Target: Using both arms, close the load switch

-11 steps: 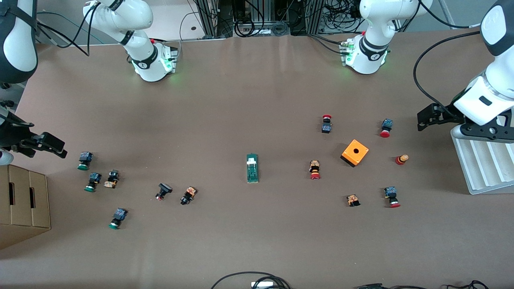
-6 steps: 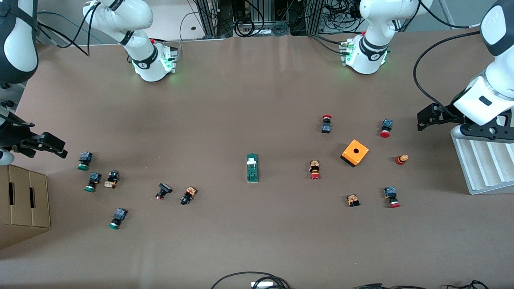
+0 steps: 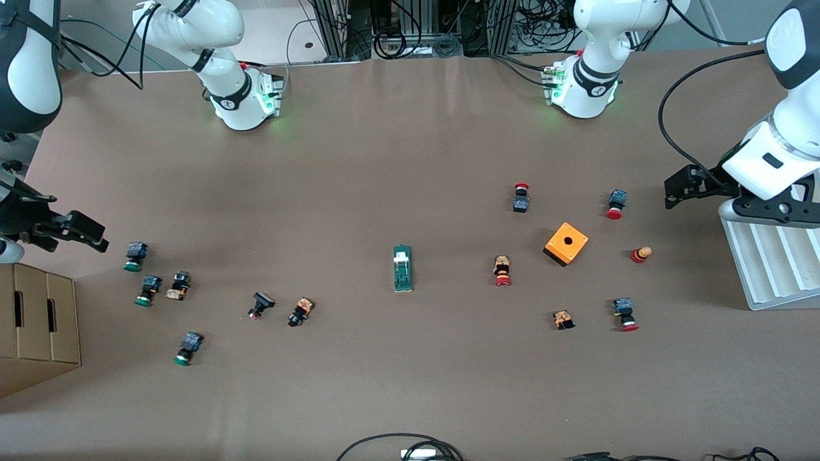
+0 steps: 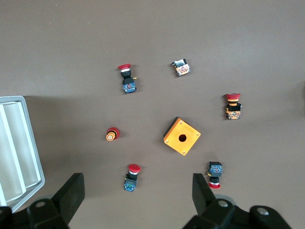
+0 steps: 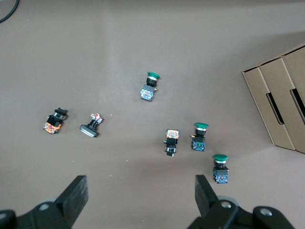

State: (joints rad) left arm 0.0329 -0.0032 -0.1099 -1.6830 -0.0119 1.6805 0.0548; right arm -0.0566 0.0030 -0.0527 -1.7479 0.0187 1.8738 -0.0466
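2 grippers, left, right, flanking load switch

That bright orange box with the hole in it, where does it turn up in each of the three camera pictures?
Front view: orange box lies toward the left arm's end of the table.
Left wrist view: orange box near the middle of the picture.
Right wrist view: not in it.
Shared landmark: the white ridged tray, in the front and left wrist views.
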